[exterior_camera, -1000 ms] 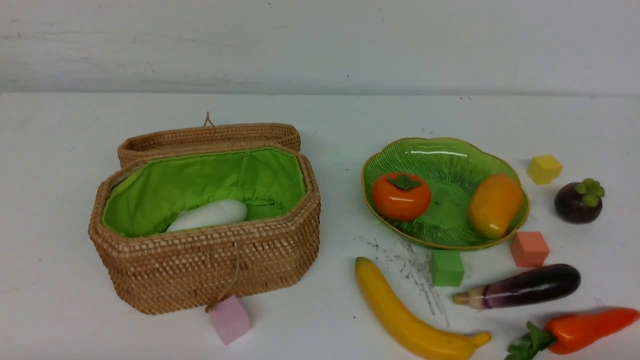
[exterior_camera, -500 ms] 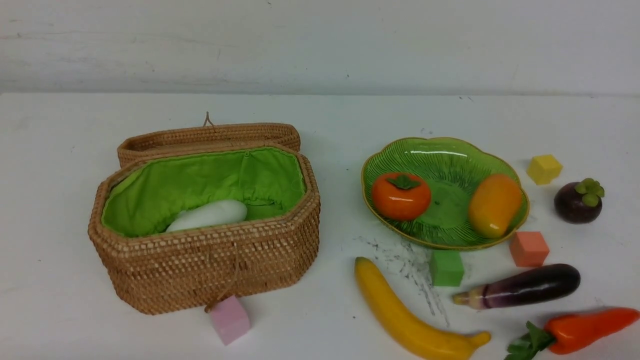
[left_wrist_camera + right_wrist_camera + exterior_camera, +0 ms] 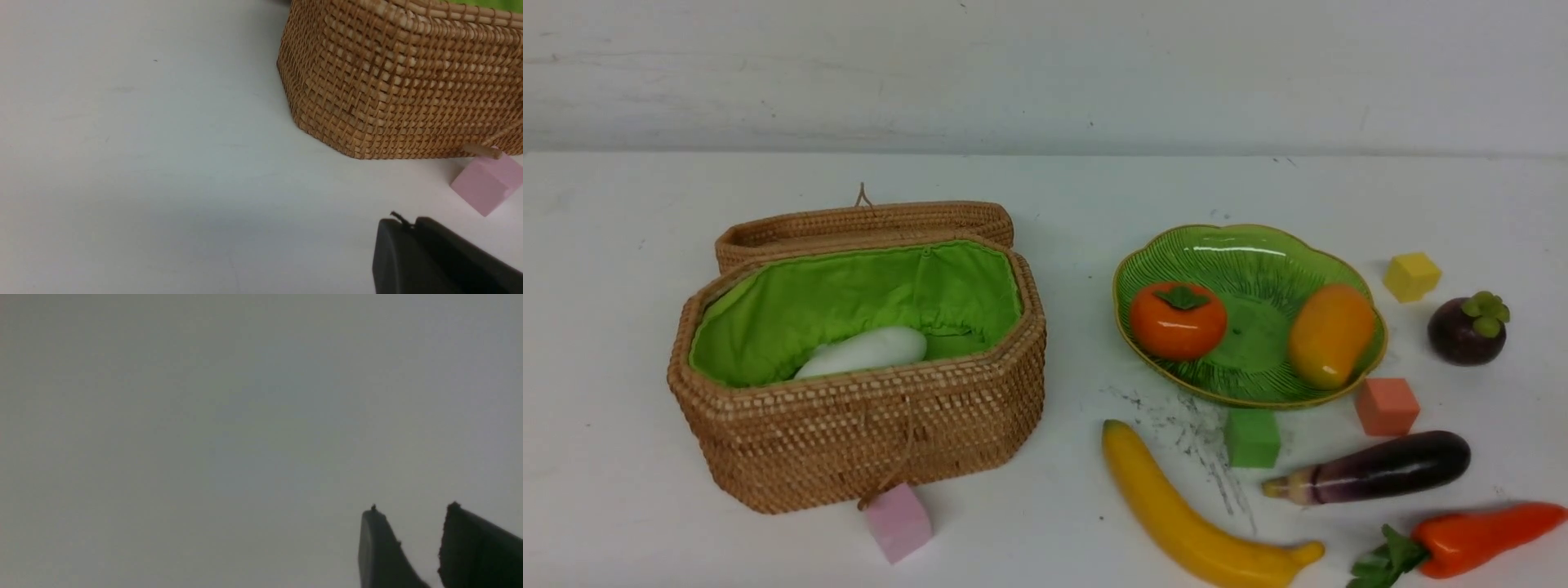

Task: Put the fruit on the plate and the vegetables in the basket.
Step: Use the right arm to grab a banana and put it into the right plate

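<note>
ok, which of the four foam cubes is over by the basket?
The pink cube, right in front of the basket. The yellow cube, orange cube and green cube all sit around the plate instead.

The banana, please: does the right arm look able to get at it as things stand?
Probably yes: the banana lies bare on the table, apart from the green cube and eggplant, with nothing over it, and the right claw is open and empty.

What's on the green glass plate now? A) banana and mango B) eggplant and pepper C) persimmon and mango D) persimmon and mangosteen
C: the round orange persimmon and the orange-yellow oval mango lie on the ribbed green glass plate.
</note>
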Controlling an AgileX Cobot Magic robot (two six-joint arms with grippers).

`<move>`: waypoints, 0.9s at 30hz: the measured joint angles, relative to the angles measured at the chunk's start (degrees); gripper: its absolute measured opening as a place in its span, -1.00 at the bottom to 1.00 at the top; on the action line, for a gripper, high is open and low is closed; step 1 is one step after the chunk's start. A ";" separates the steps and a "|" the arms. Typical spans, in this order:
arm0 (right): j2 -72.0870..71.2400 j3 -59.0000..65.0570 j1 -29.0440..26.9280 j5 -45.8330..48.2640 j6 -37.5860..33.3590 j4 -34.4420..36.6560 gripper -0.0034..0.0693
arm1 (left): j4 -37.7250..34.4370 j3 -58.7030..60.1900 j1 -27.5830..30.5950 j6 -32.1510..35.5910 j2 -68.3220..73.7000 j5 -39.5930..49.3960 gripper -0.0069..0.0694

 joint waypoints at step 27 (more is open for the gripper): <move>62.83 -20.88 28.34 36.40 -39.86 24.62 0.20 | 0.00 0.00 0.00 0.00 0.00 0.00 -0.67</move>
